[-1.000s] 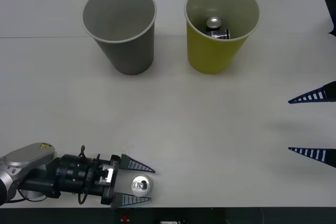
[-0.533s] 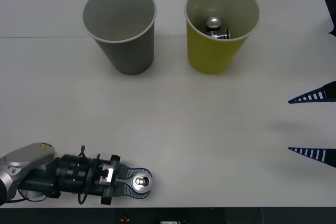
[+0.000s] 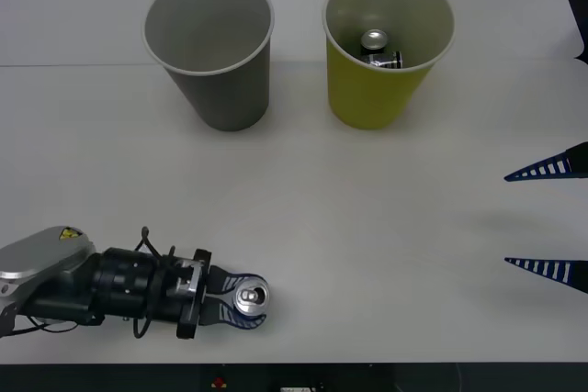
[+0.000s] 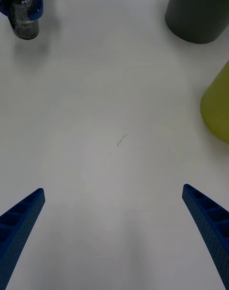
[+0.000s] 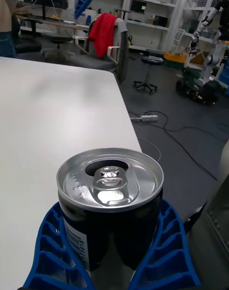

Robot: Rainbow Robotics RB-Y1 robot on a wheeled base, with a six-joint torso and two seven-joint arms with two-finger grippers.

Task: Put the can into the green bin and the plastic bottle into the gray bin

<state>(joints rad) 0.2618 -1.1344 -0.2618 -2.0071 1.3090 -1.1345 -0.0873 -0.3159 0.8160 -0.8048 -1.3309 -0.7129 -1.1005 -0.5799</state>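
The can, small with a shiny silver top and pull tab, stands upright near the table's front-left edge. My left gripper is shut on it, its blue fingers hugging the dark sides. The left wrist view shows the can close up between the fingers. The right wrist view has the can far off. I cannot tell if it is touching the table. The gray bin and green bin stand side by side at the back. My right gripper hangs open at the right edge. The plastic bottle is out of view.
Another can lies inside the green bin. Bare white table stretches between the two grippers and the bins. The table's front edge runs just in front of the left gripper. In the right wrist view, the gray bin and green bin stand off to one side.
The left gripper's fingers were open around the can and have closed on it. Gripper and can have since shifted slightly away from the front edge. The right arm has not moved.
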